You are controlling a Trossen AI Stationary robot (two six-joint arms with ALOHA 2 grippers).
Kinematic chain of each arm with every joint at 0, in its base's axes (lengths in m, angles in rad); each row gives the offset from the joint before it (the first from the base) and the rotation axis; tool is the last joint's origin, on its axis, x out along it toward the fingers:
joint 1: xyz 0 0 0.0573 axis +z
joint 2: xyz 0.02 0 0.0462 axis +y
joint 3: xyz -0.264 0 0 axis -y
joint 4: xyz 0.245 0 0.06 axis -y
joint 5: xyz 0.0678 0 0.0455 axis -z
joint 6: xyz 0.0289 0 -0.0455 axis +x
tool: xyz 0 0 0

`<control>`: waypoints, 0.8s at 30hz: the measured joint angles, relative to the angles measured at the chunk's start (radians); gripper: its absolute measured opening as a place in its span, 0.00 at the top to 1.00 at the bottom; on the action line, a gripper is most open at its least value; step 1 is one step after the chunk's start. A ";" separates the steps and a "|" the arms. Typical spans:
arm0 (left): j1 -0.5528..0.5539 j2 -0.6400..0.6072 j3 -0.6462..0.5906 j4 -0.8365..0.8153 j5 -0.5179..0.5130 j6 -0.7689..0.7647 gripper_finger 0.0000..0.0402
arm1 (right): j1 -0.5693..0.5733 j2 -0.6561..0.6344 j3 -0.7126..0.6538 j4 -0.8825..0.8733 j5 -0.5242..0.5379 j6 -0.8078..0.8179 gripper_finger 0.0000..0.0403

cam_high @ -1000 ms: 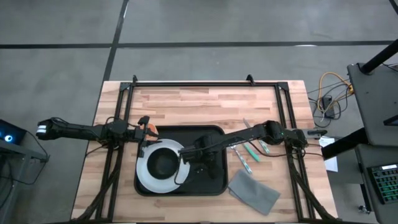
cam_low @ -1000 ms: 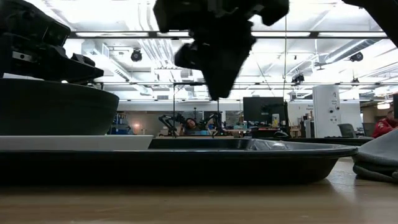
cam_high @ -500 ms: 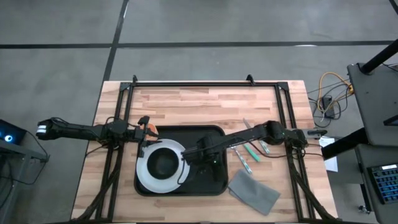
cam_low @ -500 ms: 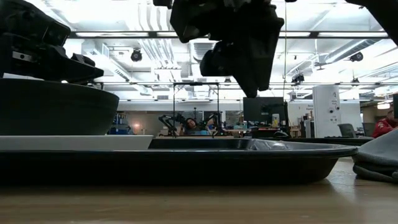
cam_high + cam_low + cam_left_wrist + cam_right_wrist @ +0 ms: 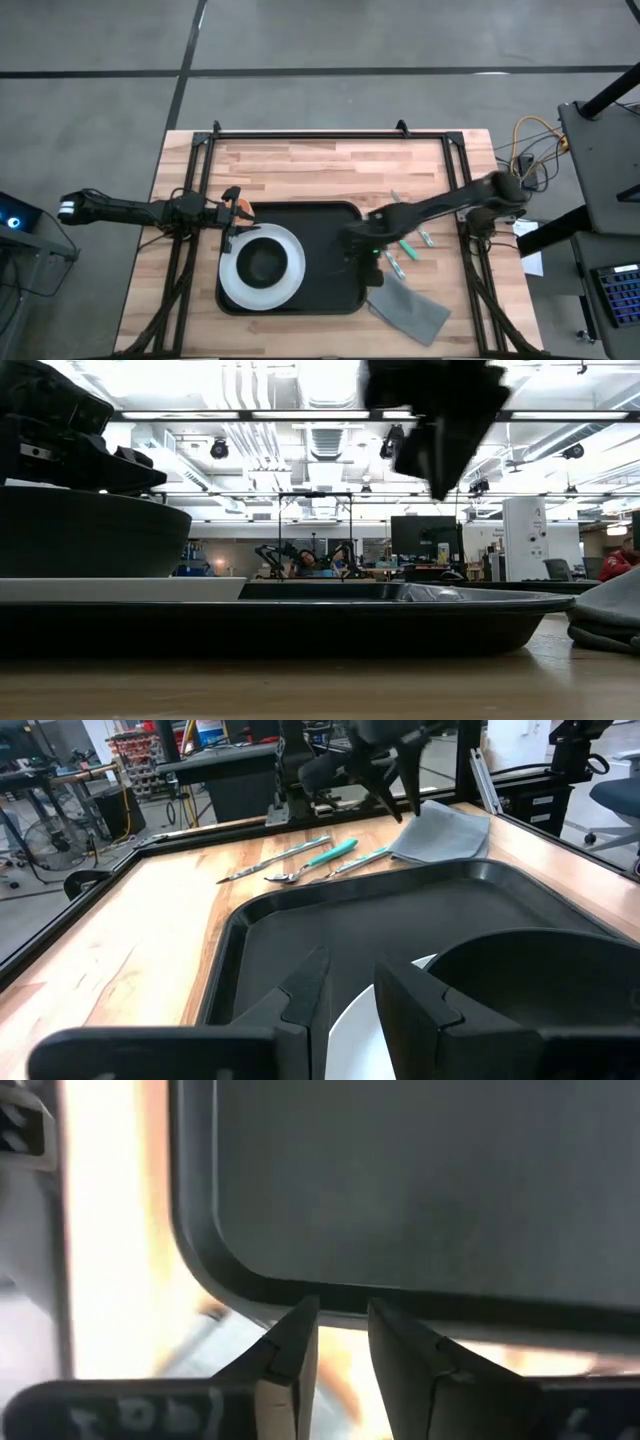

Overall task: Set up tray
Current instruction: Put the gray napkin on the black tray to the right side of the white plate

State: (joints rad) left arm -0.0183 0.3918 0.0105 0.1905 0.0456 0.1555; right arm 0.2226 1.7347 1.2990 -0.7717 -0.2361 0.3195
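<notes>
The black tray (image 5: pixel 325 280) lies on the wooden table, a little near of its middle. A round white plate (image 5: pixel 232 285) lies in the tray's left half with a black bowl (image 5: pixel 262 263) on it. My left gripper (image 5: pixel 232 212) waits part open over the tray's far left corner; its wrist view (image 5: pixel 345 1000) looks across the tray (image 5: pixel 300 930). My right gripper (image 5: pixel 352 243) is part open and empty above the tray's right rim (image 5: pixel 215 1250). It hangs high in the low view (image 5: pixel 437 485).
Cutlery, some with teal handles (image 5: pixel 405 245), lies on the wood right of the tray. A folded grey cloth (image 5: pixel 408 308) lies at the tray's near right corner. A black frame (image 5: pixel 300 135) edges the far side and both sides. Bare wood lies beyond the tray.
My right gripper has left the plate's right rim and gone across the tray toward the table's right edge, rising as it went. It now stands over the tray's right rim. The plate and bowl stay in the tray.
</notes>
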 joint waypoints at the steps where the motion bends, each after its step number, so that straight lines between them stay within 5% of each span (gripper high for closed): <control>1: 0.000 0.001 0.000 0.000 0.000 0.000 0.85 | 0.001 -0.054 -0.072 0.064 -0.004 0.057 0.80; 13: 0.000 0.002 0.000 0.000 0.000 0.000 0.85 | 0.095 -0.547 -0.647 0.496 -0.035 0.339 0.82; 24: 0.000 0.002 0.000 0.000 0.000 0.000 0.85 | 0.135 -0.620 -0.740 0.516 -0.121 0.493 0.81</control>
State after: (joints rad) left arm -0.0185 0.3939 0.0109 0.1905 0.0460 0.1555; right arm 0.3573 1.1145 0.5591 -0.2559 -0.3572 0.8123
